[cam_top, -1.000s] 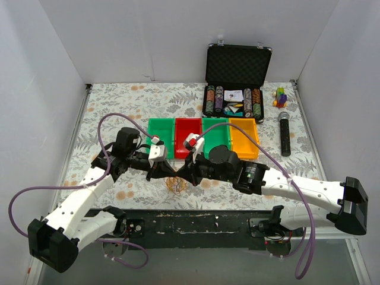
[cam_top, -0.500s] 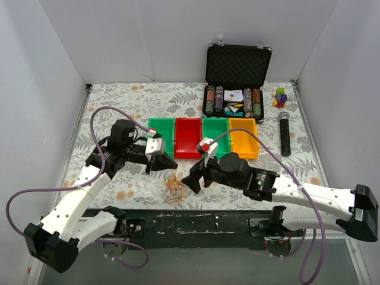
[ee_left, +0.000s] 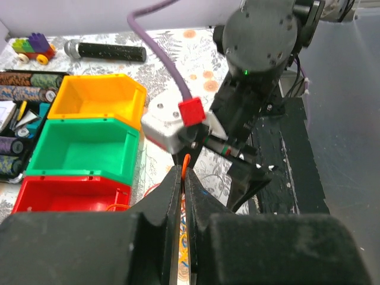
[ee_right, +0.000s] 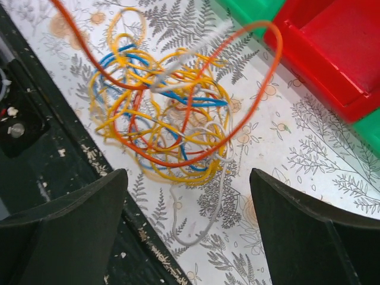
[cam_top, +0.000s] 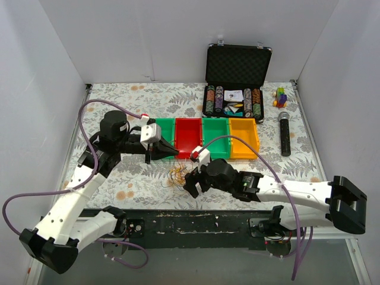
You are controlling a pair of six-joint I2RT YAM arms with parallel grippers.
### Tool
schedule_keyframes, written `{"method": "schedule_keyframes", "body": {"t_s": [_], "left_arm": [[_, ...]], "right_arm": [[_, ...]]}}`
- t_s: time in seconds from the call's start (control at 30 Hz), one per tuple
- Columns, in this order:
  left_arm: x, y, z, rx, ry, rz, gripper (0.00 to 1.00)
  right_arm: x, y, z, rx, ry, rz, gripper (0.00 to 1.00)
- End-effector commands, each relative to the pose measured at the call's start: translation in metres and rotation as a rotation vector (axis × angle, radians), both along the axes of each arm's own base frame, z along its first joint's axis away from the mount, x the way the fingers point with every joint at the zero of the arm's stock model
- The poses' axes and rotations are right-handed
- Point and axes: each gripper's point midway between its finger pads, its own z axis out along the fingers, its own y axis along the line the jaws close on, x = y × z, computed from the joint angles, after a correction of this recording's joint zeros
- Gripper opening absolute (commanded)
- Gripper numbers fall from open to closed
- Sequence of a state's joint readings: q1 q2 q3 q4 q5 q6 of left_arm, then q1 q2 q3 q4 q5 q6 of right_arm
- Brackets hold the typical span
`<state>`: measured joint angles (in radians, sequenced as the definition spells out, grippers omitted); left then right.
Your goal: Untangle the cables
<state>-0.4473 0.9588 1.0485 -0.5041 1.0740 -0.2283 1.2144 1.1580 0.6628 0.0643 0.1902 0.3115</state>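
The cables (cam_top: 177, 176) are a small tangle of thin orange, yellow, blue and white loops on the patterned table, just in front of the red bin. The right wrist view shows the tangle (ee_right: 166, 113) up close, with one long orange loop stretched toward the bins. My left gripper (cam_top: 172, 153) hovers above and behind the tangle, shut on an orange strand (ee_left: 186, 163) that pokes out between its fingertips (ee_left: 176, 178). Low at the tangle's right side is my right gripper (cam_top: 191, 181), with its jaws (ee_right: 187, 178) wide open and holding nothing.
A row of bins stands behind the tangle: green (cam_top: 161, 126), red (cam_top: 188, 136), green (cam_top: 217, 133), orange (cam_top: 244, 138). An open case of poker chips (cam_top: 234, 101), a microphone (cam_top: 284, 133) and a small toy (cam_top: 280, 96) lie at the back right. The table's black front edge (ee_right: 35, 178) is close.
My right gripper has opened and let go, dropping back toward the near edge. My left gripper has risen back and left with the orange strand, pulling a loop out of the tangle.
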Motion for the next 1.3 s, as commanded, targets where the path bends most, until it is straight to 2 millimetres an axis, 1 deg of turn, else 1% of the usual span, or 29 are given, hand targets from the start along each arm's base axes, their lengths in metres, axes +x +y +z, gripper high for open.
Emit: {"method": "schedule_keyframes", "body": {"t_s": [0.0,0.1,0.13,0.17,0.2,0.3,0.37,0.4,0.47,0.6,0.67,0.73,0.8,0.93,1.1,1.13,1.17,1.2,1.27], "left_arm": [[-0.004,0.002,0.029,-0.047,-0.035,0.025,0.00],[-0.003,0.003,0.035,-0.065,-0.039,0.050,0.00],[-0.002,0.003,0.039,-0.072,-0.037,0.057,0.00],[-0.003,0.002,0.044,-0.083,-0.033,0.058,0.00],[-0.005,0.002,0.049,-0.091,-0.027,0.058,0.00],[-0.009,0.003,0.064,-0.117,-0.029,0.051,0.00],[-0.012,0.003,0.073,-0.131,-0.037,0.051,0.00],[-0.013,0.004,0.078,-0.138,-0.043,0.054,0.00],[-0.016,0.006,0.090,-0.158,-0.062,0.058,0.00],[-0.021,0.010,0.119,-0.203,-0.119,0.081,0.00],[-0.021,0.012,0.133,-0.228,-0.148,0.100,0.00],[-0.024,0.015,0.144,-0.253,-0.174,0.116,0.00],[-0.022,0.017,0.155,-0.270,-0.193,0.142,0.00],[-0.013,0.026,0.186,-0.322,-0.285,0.233,0.00],[0.001,0.038,0.231,-0.405,-0.404,0.351,0.00],[0.006,0.040,0.238,-0.421,-0.408,0.383,0.00],[0.015,0.046,0.247,-0.450,-0.419,0.445,0.00],[0.019,0.050,0.258,-0.486,-0.441,0.483,0.00],[0.020,0.052,0.265,-0.509,-0.461,0.491,0.00]], "right_arm": [[0.022,0.019,0.036,0.109,-0.108,-0.071,0.92],[0.025,0.022,0.038,0.134,-0.125,-0.077,0.92],[0.027,0.023,0.037,0.133,-0.125,-0.086,0.90],[0.029,0.024,0.032,0.120,-0.128,-0.093,0.86],[0.030,0.026,0.029,0.113,-0.128,-0.094,0.79],[0.032,0.029,0.019,0.087,-0.120,-0.096,0.50],[0.032,0.029,0.013,0.070,-0.112,-0.100,0.35],[0.032,0.028,0.009,0.060,-0.105,-0.106,0.21],[0.034,0.021,0.002,0.041,-0.090,-0.137,0.02],[0.032,0.003,-0.013,0.020,-0.069,-0.185,0.01],[0.033,-0.008,-0.020,0.001,-0.066,-0.218,0.01],[0.032,-0.023,-0.032,-0.037,-0.052,-0.252,0.01],[0.030,-0.036,-0.043,-0.065,-0.040,-0.281,0.01],[0.026,-0.060,-0.061,-0.091,-0.010,-0.333,0.01],[0.022,-0.081,-0.069,-0.091,0.009,-0.379,0.01],[0.021,-0.082,-0.069,-0.090,0.009,-0.380,0.01],[0.022,-0.085,-0.069,-0.088,0.006,-0.388,0.01],[0.021,-0.086,-0.068,-0.087,0.003,-0.388,0.01],[0.021,-0.087,-0.066,-0.080,0.000,-0.389,0.01]]}}
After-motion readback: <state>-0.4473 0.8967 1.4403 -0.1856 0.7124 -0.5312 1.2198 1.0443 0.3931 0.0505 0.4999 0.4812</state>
